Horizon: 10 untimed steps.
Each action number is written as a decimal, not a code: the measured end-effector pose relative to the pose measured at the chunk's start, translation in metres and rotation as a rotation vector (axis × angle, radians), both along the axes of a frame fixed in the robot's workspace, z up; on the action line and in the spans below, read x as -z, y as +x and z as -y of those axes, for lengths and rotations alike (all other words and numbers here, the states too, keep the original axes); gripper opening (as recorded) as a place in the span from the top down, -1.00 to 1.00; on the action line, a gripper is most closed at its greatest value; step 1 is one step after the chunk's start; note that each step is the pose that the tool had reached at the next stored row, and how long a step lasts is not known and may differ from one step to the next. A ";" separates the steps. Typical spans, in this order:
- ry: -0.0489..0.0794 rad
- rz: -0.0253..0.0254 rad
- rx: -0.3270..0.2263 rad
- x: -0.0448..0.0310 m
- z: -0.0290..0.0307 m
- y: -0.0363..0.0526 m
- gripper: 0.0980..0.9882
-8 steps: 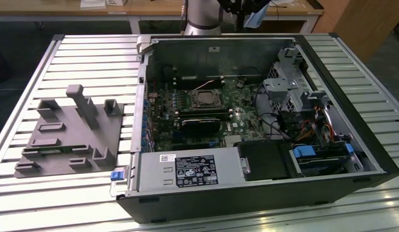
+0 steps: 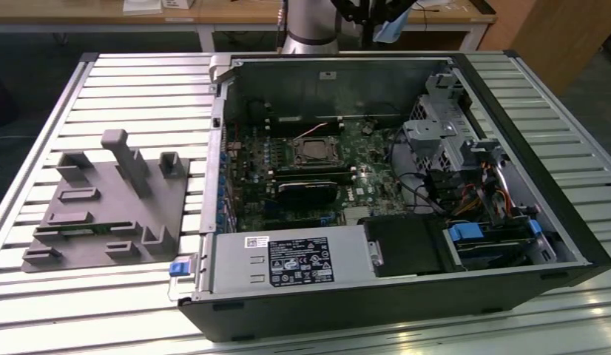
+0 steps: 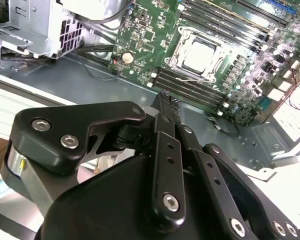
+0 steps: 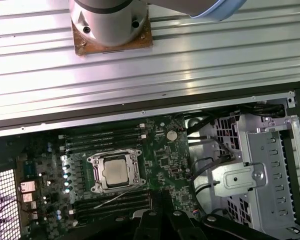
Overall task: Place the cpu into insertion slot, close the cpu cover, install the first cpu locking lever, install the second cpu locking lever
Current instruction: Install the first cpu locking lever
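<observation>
The cpu sat in the insertion slot under the lowered cpu cover. 1 locking lever seemed unlatched. The gripper hovered above, pinched shut and empty.

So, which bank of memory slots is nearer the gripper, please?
The bank on the insertion slot's side facing toward the arm base, beside the gripper.
</observation>
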<state>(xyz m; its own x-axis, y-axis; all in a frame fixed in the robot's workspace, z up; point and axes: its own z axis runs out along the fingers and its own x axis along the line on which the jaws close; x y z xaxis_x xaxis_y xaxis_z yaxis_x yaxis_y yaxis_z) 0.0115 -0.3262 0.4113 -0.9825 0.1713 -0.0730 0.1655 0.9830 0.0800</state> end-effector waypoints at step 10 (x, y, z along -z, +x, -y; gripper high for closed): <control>0.000 0.0000 0.000 0.0043 0.0000 0.0000 0.98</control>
<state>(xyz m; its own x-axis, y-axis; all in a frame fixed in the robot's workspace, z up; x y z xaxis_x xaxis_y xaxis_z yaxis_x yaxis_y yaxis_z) 0.0115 -0.3262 0.4070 -0.9825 0.1713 -0.0730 0.1654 0.9830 0.0801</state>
